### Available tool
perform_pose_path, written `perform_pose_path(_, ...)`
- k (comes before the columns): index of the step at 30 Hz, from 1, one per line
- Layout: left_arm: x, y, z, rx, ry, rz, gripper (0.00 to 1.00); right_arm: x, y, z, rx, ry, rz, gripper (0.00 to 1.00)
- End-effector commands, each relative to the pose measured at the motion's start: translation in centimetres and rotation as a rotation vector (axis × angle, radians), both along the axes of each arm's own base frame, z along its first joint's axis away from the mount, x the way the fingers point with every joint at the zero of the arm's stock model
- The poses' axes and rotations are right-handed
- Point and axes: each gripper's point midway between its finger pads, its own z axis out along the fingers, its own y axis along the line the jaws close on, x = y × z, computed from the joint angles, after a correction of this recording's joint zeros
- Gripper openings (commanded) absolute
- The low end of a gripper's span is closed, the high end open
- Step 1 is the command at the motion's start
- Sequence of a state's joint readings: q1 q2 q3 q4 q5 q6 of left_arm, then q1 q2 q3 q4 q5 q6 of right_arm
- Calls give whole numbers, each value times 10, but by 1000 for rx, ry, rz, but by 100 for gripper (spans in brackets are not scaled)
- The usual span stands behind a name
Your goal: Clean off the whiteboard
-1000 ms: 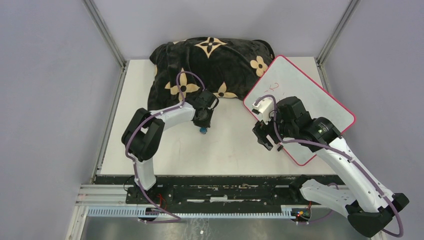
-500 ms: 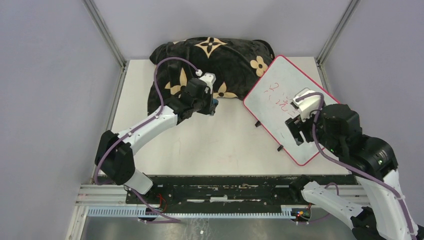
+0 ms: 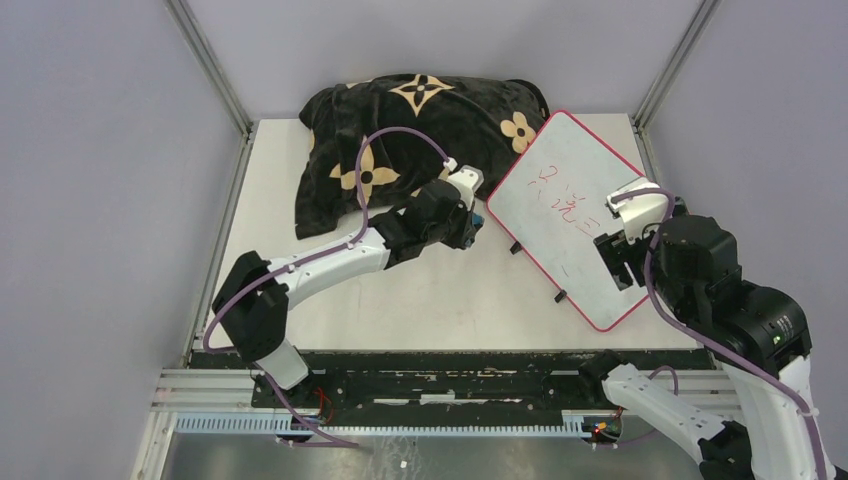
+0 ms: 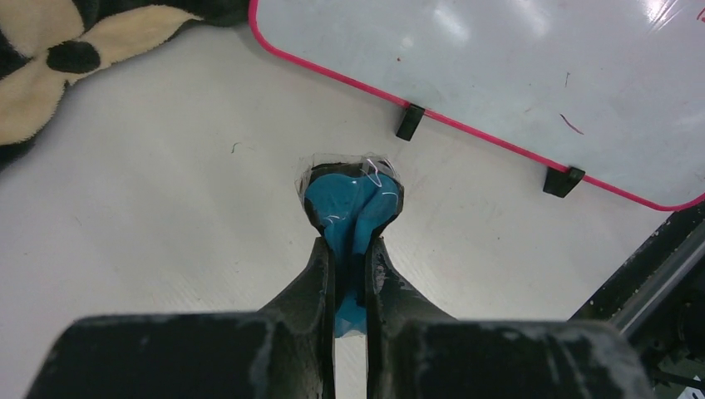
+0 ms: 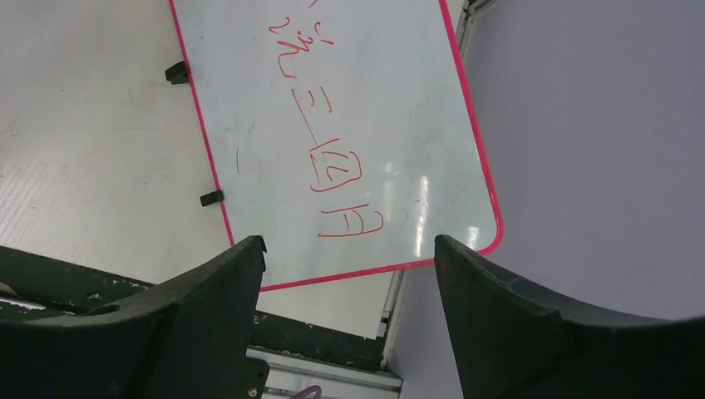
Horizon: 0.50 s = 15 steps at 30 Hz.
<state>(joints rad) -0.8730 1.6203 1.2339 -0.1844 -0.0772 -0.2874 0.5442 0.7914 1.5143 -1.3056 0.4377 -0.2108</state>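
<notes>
The whiteboard (image 3: 580, 205) lies at the right of the table, white with a red-pink rim and red handwriting on it. It also shows in the left wrist view (image 4: 532, 75) and the right wrist view (image 5: 349, 133). My left gripper (image 3: 468, 222) is shut on a small blue eraser (image 4: 353, 204) and holds it just left of the board's near-left edge, above the bare table. My right gripper (image 3: 625, 255) is open and empty, raised over the board's right part; its fingers (image 5: 224, 291) frame the board's near corner.
A black pillow with tan flowers (image 3: 420, 130) lies at the back of the table, just left of the whiteboard. Two small black clips (image 4: 408, 121) sit on the board's rim. The table's right edge and side wall (image 5: 582, 166) are close to the board.
My left arm swung right from the pillow towards the whiteboard's left edge, carrying the blue eraser. My right arm moved right and rose higher above the board, uncovering more of the red writing.
</notes>
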Motion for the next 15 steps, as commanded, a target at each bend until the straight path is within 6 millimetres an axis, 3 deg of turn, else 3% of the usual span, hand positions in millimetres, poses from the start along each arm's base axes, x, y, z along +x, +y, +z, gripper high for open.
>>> perform_pose_path(1,16,-16,39,-89,-118,9,3,-1,-11,11,7,-35,-60,83)
perform_pose_path(8,16,-26,36,-99,-110,-11,3,1,-36,11,-40,-55,-200,83)
perform_pose_path(15,13,-32,27,-108,-91,-35,3,19,-4,22,61,46,-122,81)
